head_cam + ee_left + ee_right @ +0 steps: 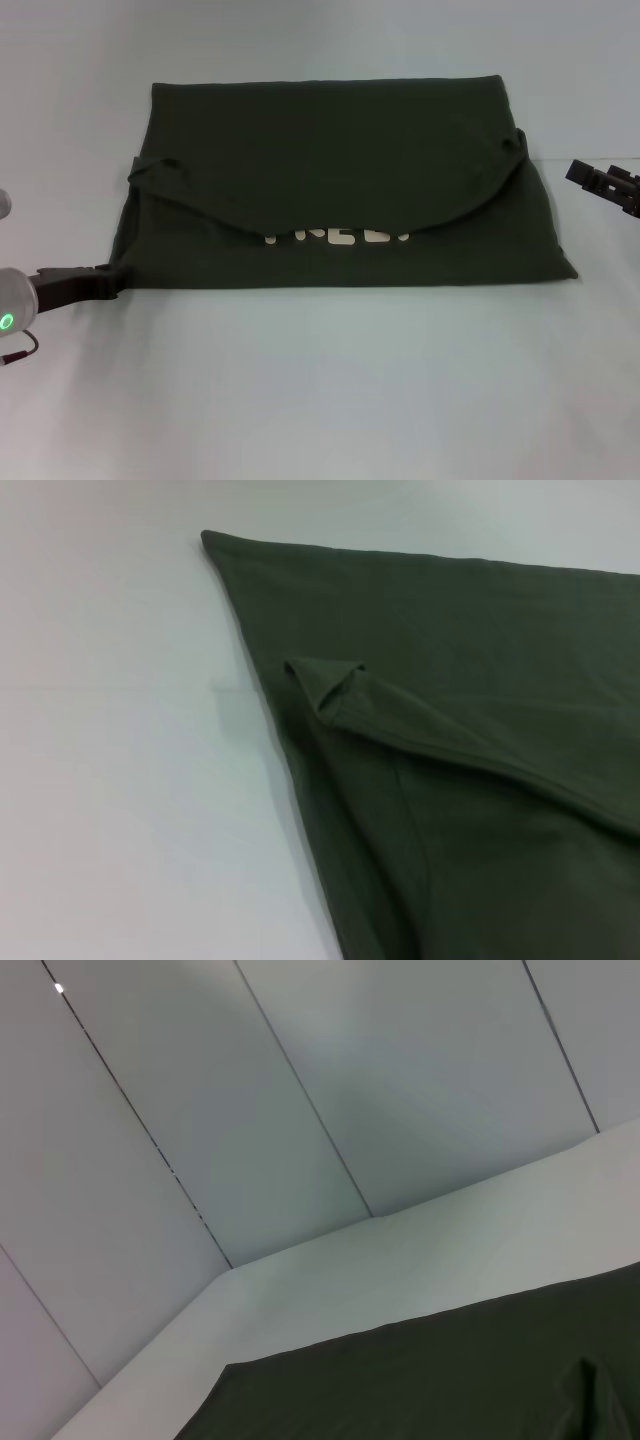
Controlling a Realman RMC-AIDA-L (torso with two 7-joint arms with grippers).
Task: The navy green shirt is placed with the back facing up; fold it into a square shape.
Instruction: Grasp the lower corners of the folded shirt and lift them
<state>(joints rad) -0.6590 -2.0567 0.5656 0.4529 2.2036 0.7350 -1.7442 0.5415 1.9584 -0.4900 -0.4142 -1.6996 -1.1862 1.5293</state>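
The navy green shirt (340,170) lies flat across the middle of the white table (320,400). Its far part is folded toward me in a curved flap, and white lettering (340,236) peeks out just below the flap's edge. My left gripper (108,284) is low on the table, right at the shirt's near left corner. My right gripper (590,180) hovers beside the shirt's right edge, apart from the cloth. The left wrist view shows the shirt (480,680) with a small turned-up sleeve fold (325,685). In the right wrist view, the shirt (450,1380) shows only as an edge.
Bare white tabletop surrounds the shirt on all sides, with a wide strip between it and the near edge. Pale wall panels (300,1090) rise behind the table's far edge.
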